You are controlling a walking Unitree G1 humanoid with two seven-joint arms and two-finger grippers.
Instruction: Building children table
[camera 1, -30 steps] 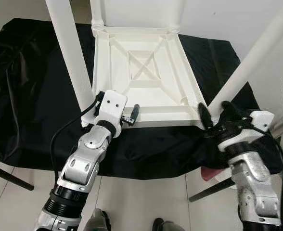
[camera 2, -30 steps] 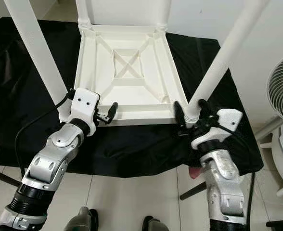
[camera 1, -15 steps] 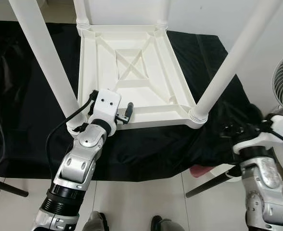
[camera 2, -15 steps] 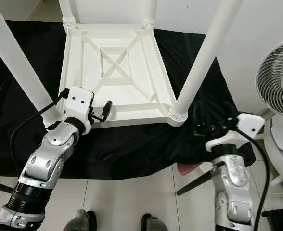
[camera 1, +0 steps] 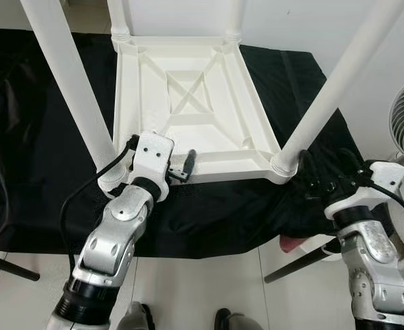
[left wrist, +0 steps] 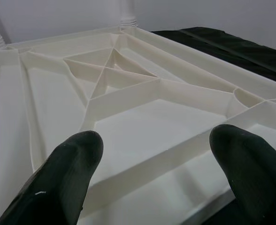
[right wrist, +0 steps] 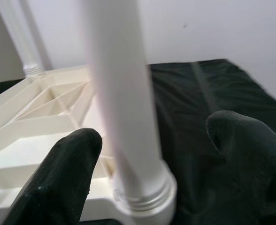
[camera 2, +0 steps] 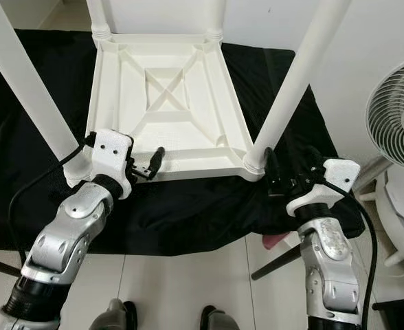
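The white table (camera 1: pixel 188 103) is lying upside down on the black-draped worktop (camera 1: pixel 37 137), legs pointing up, while the left gripper (left wrist: pixel 152 178) is hovering open over its near rim and the right gripper (right wrist: pixel 152 178) is spreading open beside the near right leg (right wrist: pixel 124 117).

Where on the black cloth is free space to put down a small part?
The black cloth lies bare left of the upturned table, and also at the far right corner behind the near right leg. The near edge is crowded by the left end effector and the right end effector.
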